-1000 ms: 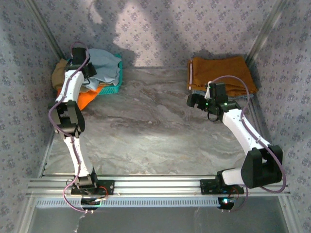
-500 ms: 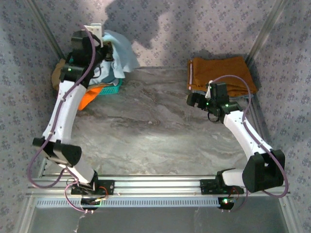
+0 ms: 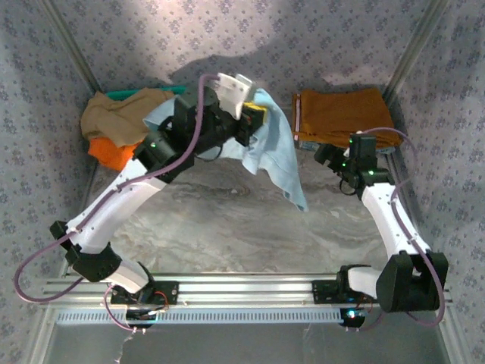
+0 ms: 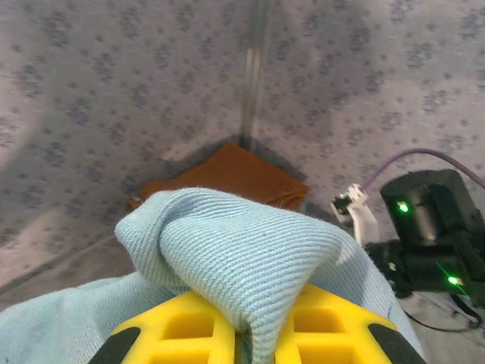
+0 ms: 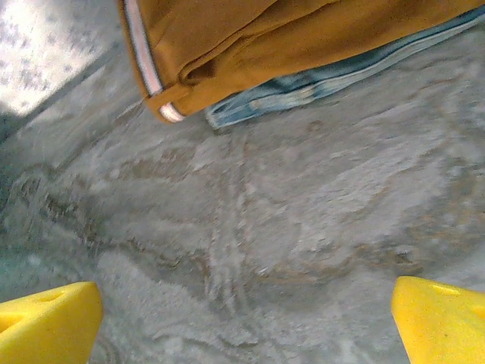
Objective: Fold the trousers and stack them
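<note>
Two grippers to log. Nearest is the bare marble table [image 3: 227, 235]. Above its middle hang the pale blue trousers [image 3: 276, 152]. Their long axis runs diagonally from a pinch at far centre down to a pointed tip aimed near-right. Can't tell if that tip touches the tabletop. The other end trails left toward the clothes heap.

Right gripper [image 3: 326, 155] sits beside the hanging trousers on the right, apart from them, low over the table. Its jaws are spread wide with nothing between them. In the right wrist view its yellow fingertips [image 5: 45, 318] show at both lower corners over bare marble.

Left gripper [image 3: 254, 115] is raised at far centre, clamped tight on a bunched fold of the trousers. In the left wrist view the fabric humps up from between the yellow pads [image 4: 189, 326].

Far left is a teal basket [image 3: 144, 92], seen as a rim strip. A tan garment [image 3: 114, 114] is heaped over it, and an orange garment [image 3: 106, 150] spills over its near side.

Far right, folded rust-brown trousers [image 3: 341, 114] lie flat by the corner, long axis left-right. A blue denim-like piece [image 5: 303, 87] sticks out from under their edge.
</note>
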You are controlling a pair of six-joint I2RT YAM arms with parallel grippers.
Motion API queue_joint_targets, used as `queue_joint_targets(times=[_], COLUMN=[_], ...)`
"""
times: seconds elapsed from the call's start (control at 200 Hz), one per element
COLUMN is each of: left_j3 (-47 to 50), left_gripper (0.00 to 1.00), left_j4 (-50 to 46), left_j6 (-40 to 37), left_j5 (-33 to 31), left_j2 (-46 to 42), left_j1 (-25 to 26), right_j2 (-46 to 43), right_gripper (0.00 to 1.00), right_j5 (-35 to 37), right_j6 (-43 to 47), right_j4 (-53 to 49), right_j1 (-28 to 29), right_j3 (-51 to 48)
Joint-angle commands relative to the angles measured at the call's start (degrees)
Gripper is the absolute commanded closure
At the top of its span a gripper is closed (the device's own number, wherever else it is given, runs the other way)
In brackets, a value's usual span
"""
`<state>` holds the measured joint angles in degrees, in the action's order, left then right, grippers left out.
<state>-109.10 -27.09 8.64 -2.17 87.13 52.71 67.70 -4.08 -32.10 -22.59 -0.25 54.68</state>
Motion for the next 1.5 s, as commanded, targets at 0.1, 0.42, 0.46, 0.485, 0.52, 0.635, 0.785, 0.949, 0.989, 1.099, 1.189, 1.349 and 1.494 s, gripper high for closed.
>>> queue_joint_targets(times=[0.1,0.42,0.46,0.485,0.52,0.635,0.785,0.949,0.989,1.099,1.189,1.349,1.494], left_j3=[-5.18,24.72,30.53,34.01,38.65,52.86,63.22,65.19,63.56,57.29,53.48,46.93,35.40], left_gripper=[1.00,1.00,1.00,1.00,1.00,1.00,0.69,0.00,0.00,0.00,0.00,0.00,0.00], left_j4=[13.02,25.05,26.26,26.55,26.27,22.03,-0.99,-15.84,-17.65,-19.34,-16.26,-9.86,-9.81], left_j6=[3.43,14.55,16.92,17.98,19.39,26.78,41.10,42.64,41.24,36.36,31.78,25.30,23.26], left_j5=[-1.07,-8.08,-8.69,-10.19,-12.34,-20.05,-30.61,-32.11,-33.32,-30.96,-20.00,-18.34,-23.26], left_j2=[4.25,-6.05,-9.49,-11.51,-15.28,-29.36,-45.80,-55.90,-56.30,-52.42,-42.65,-19.84,-0.04], left_j1=[3.45,-2.80,-5.69,-7.38,-9.83,-18.76,-29.83,-35.70,-36.14,-36.61,-36.39,-27.89,-24.38], right_j2=[-4.08,-4.16,-4.07,-4.01,-3.85,-2.86,0.66,4.88,5.60,6.96,7.69,8.94,10.83], right_gripper=[0.01,0.00,0.00,0.00,0.00,0.00,0.00,0.00,0.00,0.00,0.00,0.00,0.00], right_j5=[-0.18,-3.00,-3.23,-3.40,-3.46,-2.97,-2.05,-0.93,-0.71,-0.58,-0.59,-1.09,-1.80], right_j6=[-2.68,-3.05,-3.23,-3.24,-3.24,-2.91,-1.89,-0.06,0.19,0.44,0.40,0.39,0.42], right_j4=[-2.29,-1.34,-1.03,-0.82,-0.65,0.22,0.78,0.31,0.18,0.30,0.93,1.47,1.92], right_j1=[-5.88,-7.70,-7.45,-7.19,-6.71,-3.74,2.05,6.97,7.70,8.99,9.79,10.52,11.63], right_j3=[-2.61,-3.90,-4.02,-4.01,-4.02,-3.58,-1.82,0.89,1.43,2.06,2.04,2.27,3.00])
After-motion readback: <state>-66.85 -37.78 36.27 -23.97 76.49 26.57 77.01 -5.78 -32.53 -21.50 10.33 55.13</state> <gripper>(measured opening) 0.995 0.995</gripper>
